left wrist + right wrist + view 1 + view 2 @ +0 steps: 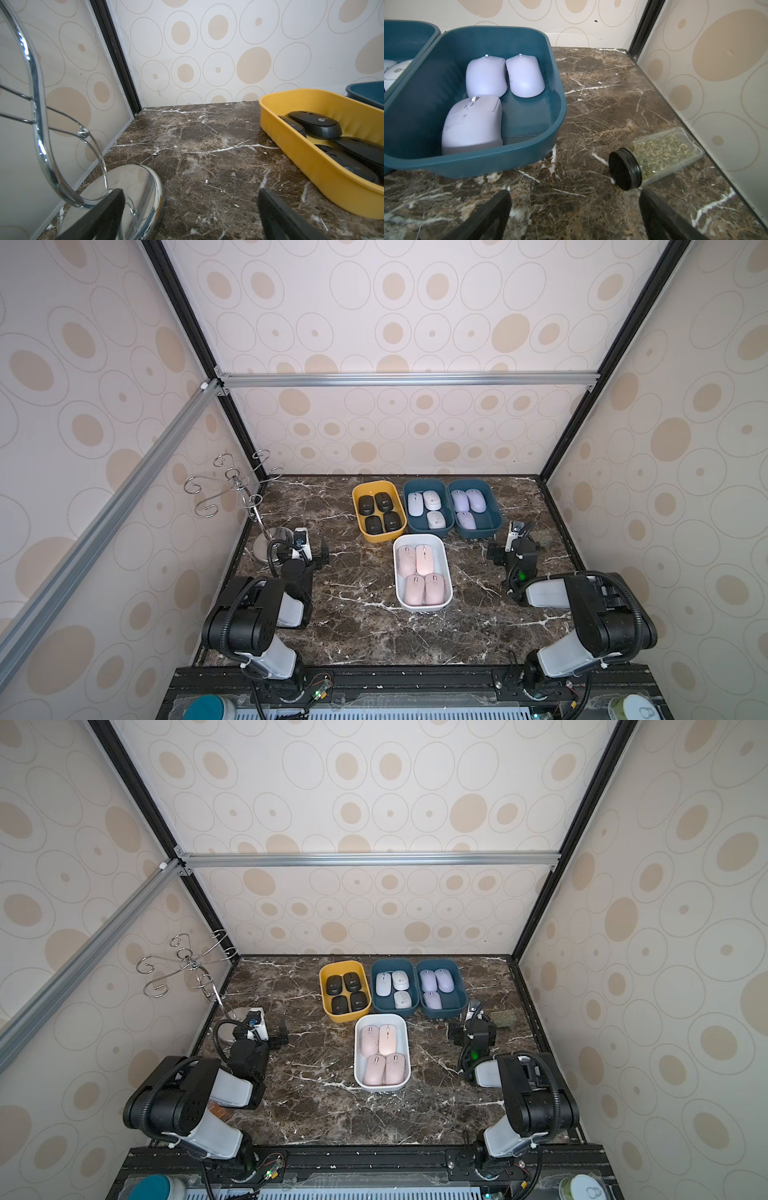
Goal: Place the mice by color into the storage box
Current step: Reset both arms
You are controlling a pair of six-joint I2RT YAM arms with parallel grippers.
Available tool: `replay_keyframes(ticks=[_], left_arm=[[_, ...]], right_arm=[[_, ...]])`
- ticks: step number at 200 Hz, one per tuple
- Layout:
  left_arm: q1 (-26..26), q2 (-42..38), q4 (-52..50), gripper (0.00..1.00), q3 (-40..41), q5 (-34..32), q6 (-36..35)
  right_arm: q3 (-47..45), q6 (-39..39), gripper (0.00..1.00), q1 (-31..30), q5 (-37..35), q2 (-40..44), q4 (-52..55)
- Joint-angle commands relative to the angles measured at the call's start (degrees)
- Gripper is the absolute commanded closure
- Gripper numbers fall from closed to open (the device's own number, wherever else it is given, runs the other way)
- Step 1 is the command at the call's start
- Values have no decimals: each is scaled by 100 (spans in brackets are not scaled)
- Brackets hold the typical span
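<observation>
Mice are all lying inside storage boxes on the marble bench [361,626], sorted by colour. Nearest the robot's base, four pale pink mice [424,560] are sitting two by two in the white box [424,606], roughly mid-bench.

Level with that box's far end, the left hand [190,193] is hanging low over the left side of the bench. Its fingers [108,209] are spread wide and released, gripping nothing. In the left wrist view one finger is showing in front of the round base of a chrome hook stand [141,187]; whether they are touching I cannot tell.

Across the bench, the right hand [574,193] is hanging likewise, its fingers [492,214] parted and empty. It is pointing at bare marble between the right teal box [554,124] and a jar of dried green herbs [662,153], which is lying on its side with its black lid toward the hand.

Farther back, three boxes are standing in a row. At the left, the yellow box [380,536] is holding four black mice [374,524] in two pairs. Just beside it, the middle teal box [430,531] is holding three white mice [432,499]. Rim against rim with that one, the right teal box is holding three lavender mice [485,76], two side by side at its far end and one nearer. Behind the row, the bench is ending at the patterned back wall [395,427].
</observation>
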State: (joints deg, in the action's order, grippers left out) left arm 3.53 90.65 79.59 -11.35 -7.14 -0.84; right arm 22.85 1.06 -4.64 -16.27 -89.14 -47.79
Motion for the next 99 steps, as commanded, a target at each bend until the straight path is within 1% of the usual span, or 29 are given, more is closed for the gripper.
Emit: replay_keyframes(ticks=[1,99], left_arm=[[-37,5,-14,0,-77,10,39],[-141,14,-165,0,-155,142,102]], right_arm=[[40,26,2,16,43,79,6],[33,25,2,16,42,89,-2]])
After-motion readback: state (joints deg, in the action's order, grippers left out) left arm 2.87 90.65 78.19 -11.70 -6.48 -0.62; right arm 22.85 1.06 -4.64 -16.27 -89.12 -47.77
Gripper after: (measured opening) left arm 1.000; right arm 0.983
